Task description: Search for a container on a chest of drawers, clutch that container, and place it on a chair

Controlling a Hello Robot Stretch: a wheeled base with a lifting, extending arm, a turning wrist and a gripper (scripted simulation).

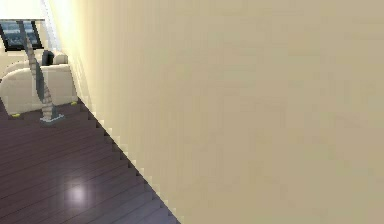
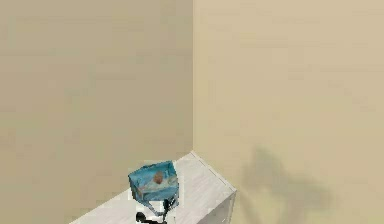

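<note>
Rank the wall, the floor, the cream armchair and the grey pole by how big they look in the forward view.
Largest to smallest:
1. wall
2. dark floor
3. cream armchair
4. grey pole
The armchair and pole stand far off, so they look smaller than they are.

Nothing legible anywhere — no words, numbers or signs, not even on the blue box [image 2: 153, 181].

- Forward view: a wall [image 1: 250, 100] takes the centre and right, with floor [image 1: 60, 170] at lower left.
- Upper left: an armchair [image 1: 20, 90], with a standing pole [image 1: 43, 90] before it.
- Arm side view, bottom centre: a container [image 2: 153, 181] sits on the chest of drawers [image 2: 200, 178], set in a wall corner, with the gripper [image 2: 152, 213] just below.
</note>
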